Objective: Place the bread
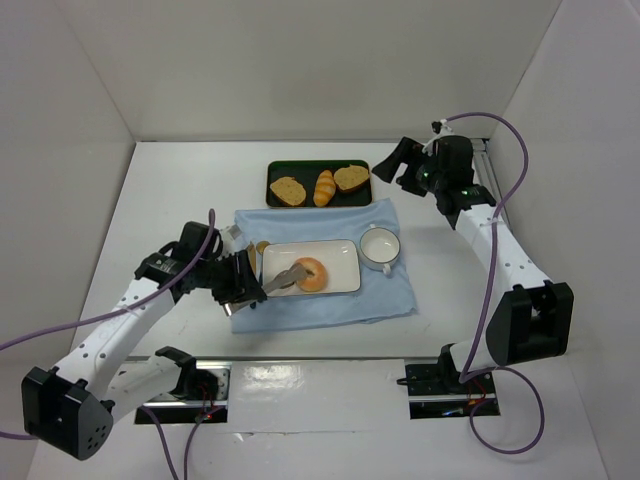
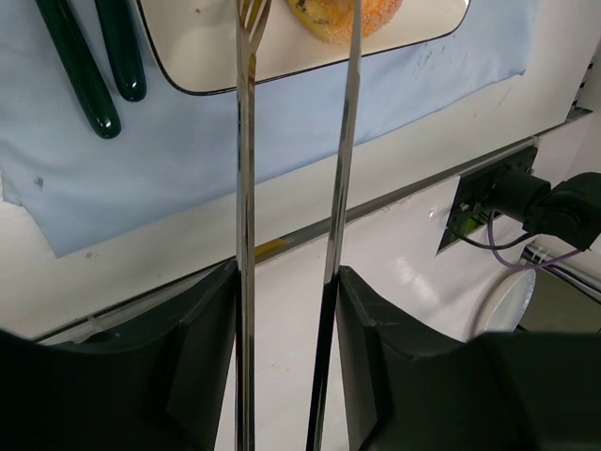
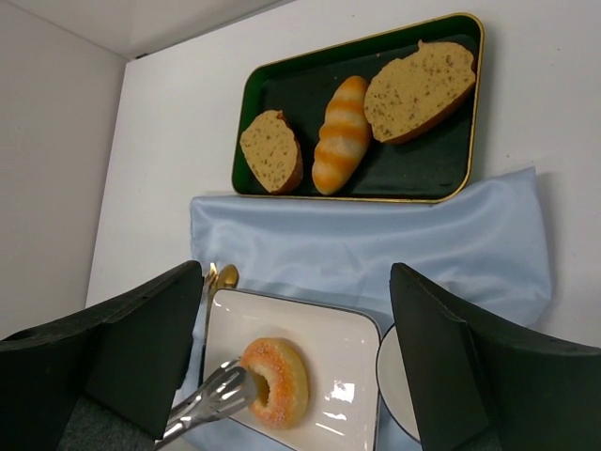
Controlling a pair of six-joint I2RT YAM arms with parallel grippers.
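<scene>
The bread [image 1: 311, 274], a round orange-tan ring, lies on the white rectangular plate [image 1: 340, 255]. It also shows in the right wrist view [image 3: 277, 383] and at the top edge of the left wrist view [image 2: 347, 19]. My left gripper [image 1: 245, 283] [image 2: 286, 282] is half open around metal tongs [image 2: 246, 188]. The tongs' two arms stand a little apart, and their tips [image 3: 211, 399] reach the bread's left side on the plate [image 3: 347, 348]. My right gripper [image 1: 392, 165] [image 3: 296, 272] hangs open and empty, high above the back right.
A dark green tray [image 1: 275, 170] at the back holds two brown bread slices and a golden roll [image 1: 324, 187]. A light blue cloth [image 1: 390, 295] lies under the plate and a white cup [image 1: 380, 245]. Dark-handled cutlery [image 2: 80, 66] lies left of the plate.
</scene>
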